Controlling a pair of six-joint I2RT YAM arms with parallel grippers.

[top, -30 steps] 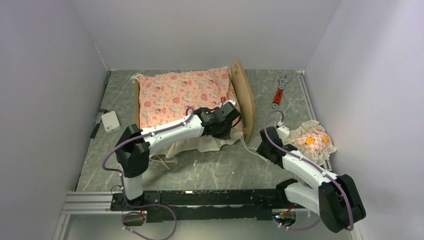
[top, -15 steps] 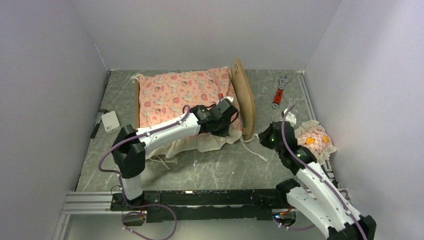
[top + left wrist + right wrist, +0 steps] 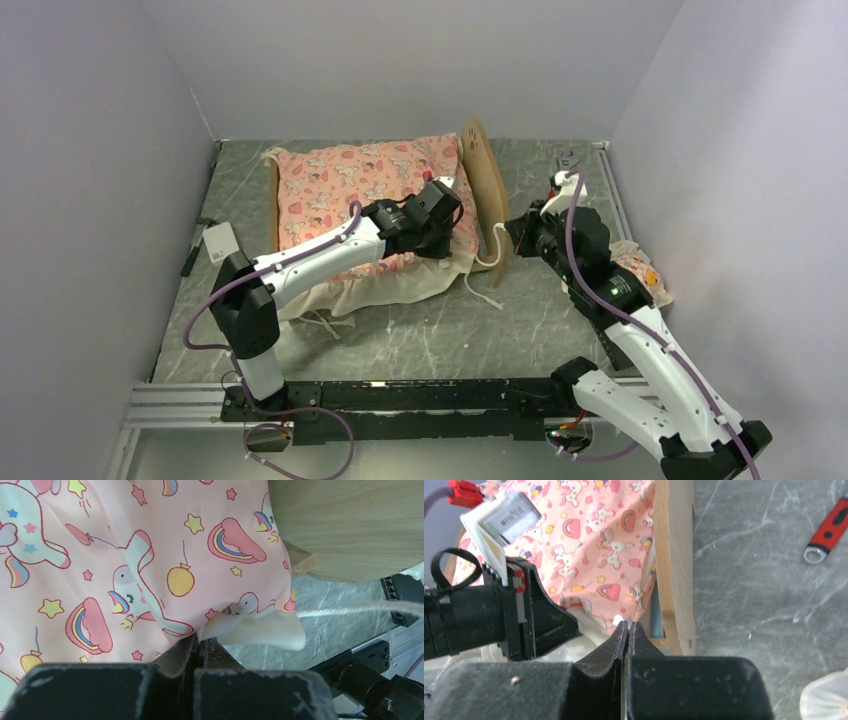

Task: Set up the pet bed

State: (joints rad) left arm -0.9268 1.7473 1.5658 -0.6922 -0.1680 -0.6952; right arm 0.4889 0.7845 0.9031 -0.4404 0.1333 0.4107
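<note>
The pet bed (image 3: 487,185) stands at the back of the table, its wooden headboard (image 3: 674,555) on the right. A pink cartoon-print mattress (image 3: 350,185) lies on it, with its cream ruffle hanging over the near side. My left gripper (image 3: 441,212) is shut on the mattress corner (image 3: 250,627) by the headboard. My right gripper (image 3: 513,233) is at the headboard's near end, shut (image 3: 628,624) on a white tie cord (image 3: 487,262) that runs from that corner. The frilled pillow (image 3: 641,280) lies at the right, partly behind my right arm.
A red-handled wrench (image 3: 826,535) lies on the table right of the headboard. A white box (image 3: 218,240) and a black-handled hammer (image 3: 190,255) sit at the left edge. Grey walls close in on three sides.
My right arm swung from beside the pillow up to the headboard, and its gripper closed on the cord. My left gripper lifted the mattress corner a little up and back.
</note>
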